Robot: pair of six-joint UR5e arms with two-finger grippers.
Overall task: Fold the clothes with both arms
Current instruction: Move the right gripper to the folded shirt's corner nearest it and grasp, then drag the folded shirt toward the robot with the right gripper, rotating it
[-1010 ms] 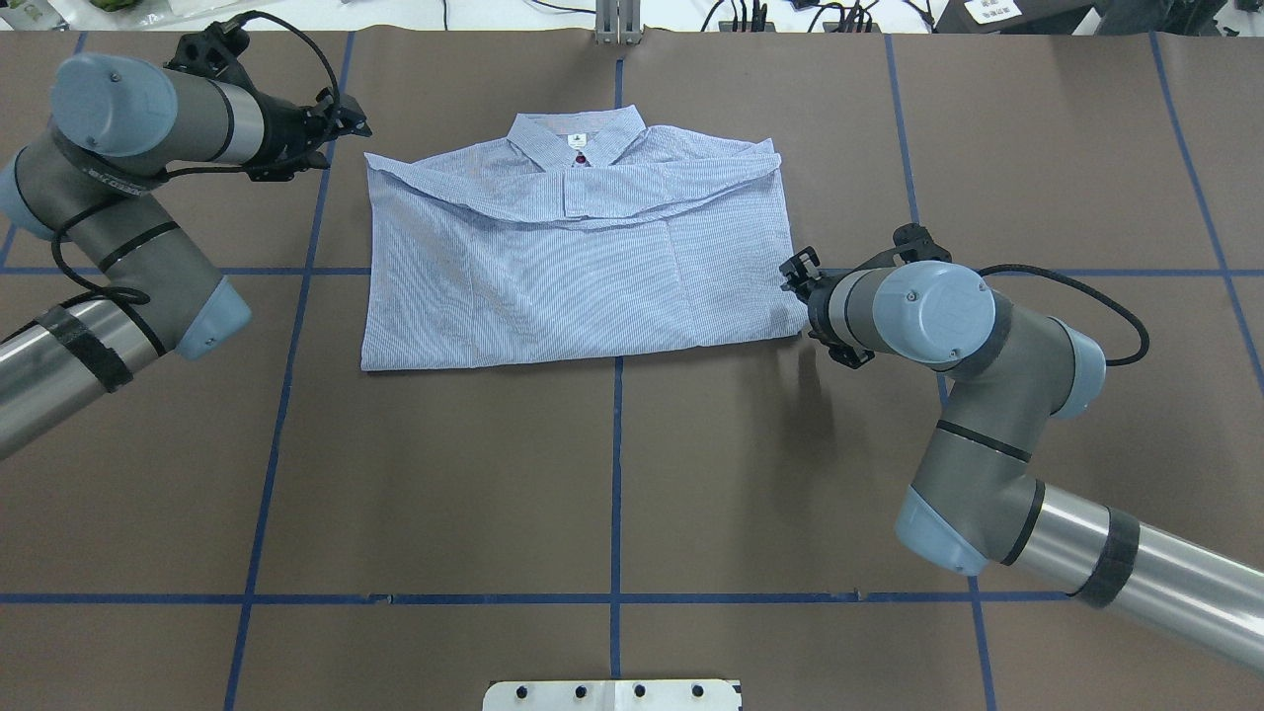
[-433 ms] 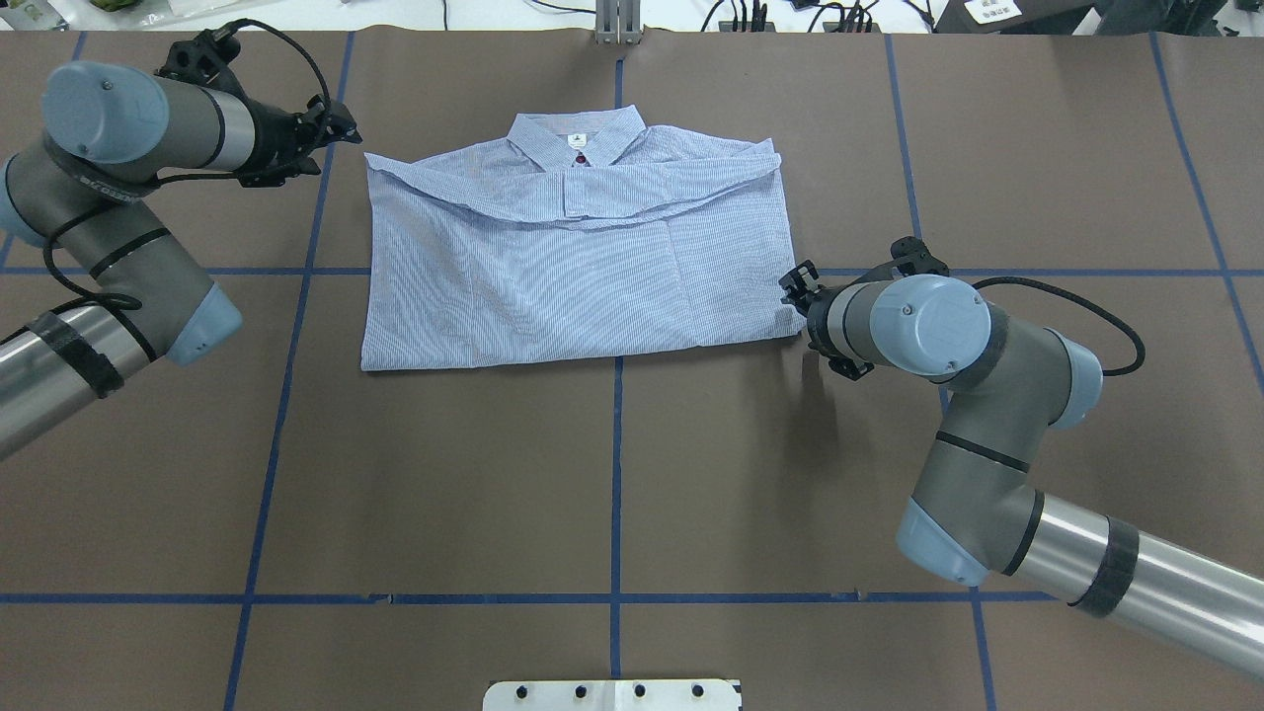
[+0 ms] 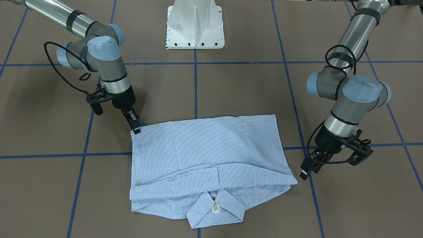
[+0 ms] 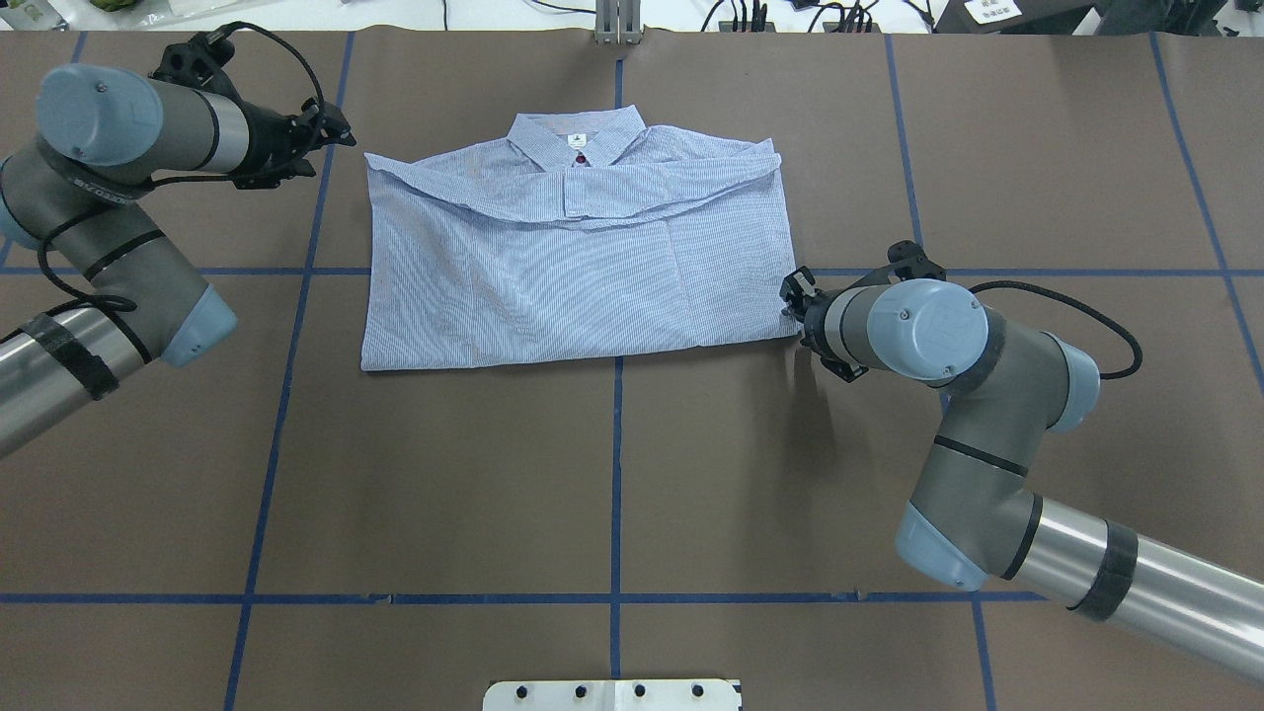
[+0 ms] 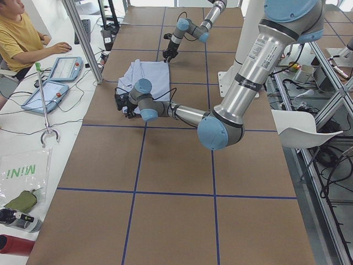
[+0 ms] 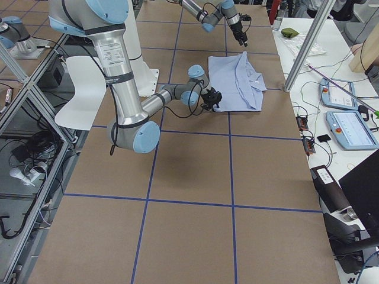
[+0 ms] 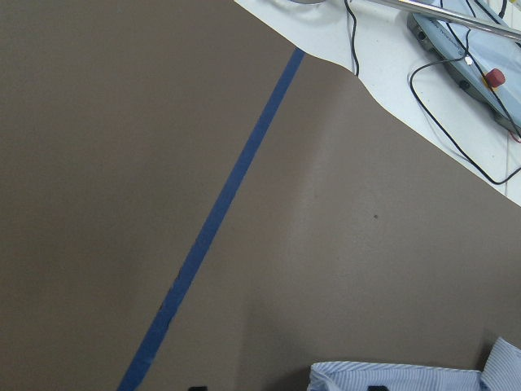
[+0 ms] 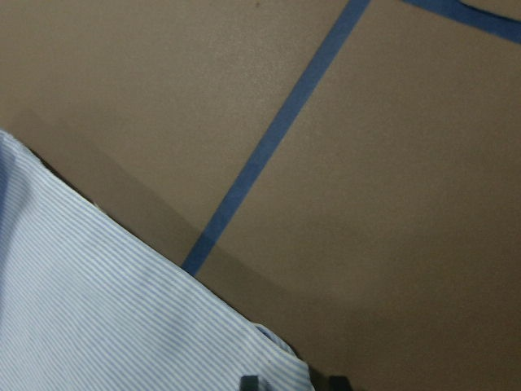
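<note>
Nearest the robot, at the near right corner of the shirt (image 4: 573,267), you have the right gripper (image 3: 135,127) pointing down at the table (image 4: 612,474). Its jaws stand a little apart. The right wrist view shows the tip of that corner lying between them. As far as I can tell, it is not pinching the cloth yet.

Past that, the shirt lies flat on the far half of the table. It is partly folded, with a fold running across the chest just under the collar (image 4: 578,138). The collar points to the far side.

Farthest off, at the far left, your left gripper (image 3: 305,171) hangs just beside the shirt's shoulder corner and does not touch it. Its jaws are spread, with nothing in them.

I think you are at the step of taking hold for the next fold. Next, you need to press the right jaws together on that near corner. You also need to keep the left gripper off the shirt. Go low enough to catch all the layers, then drag the corner toward you with the right gripper alone, turning the shirt.
</note>
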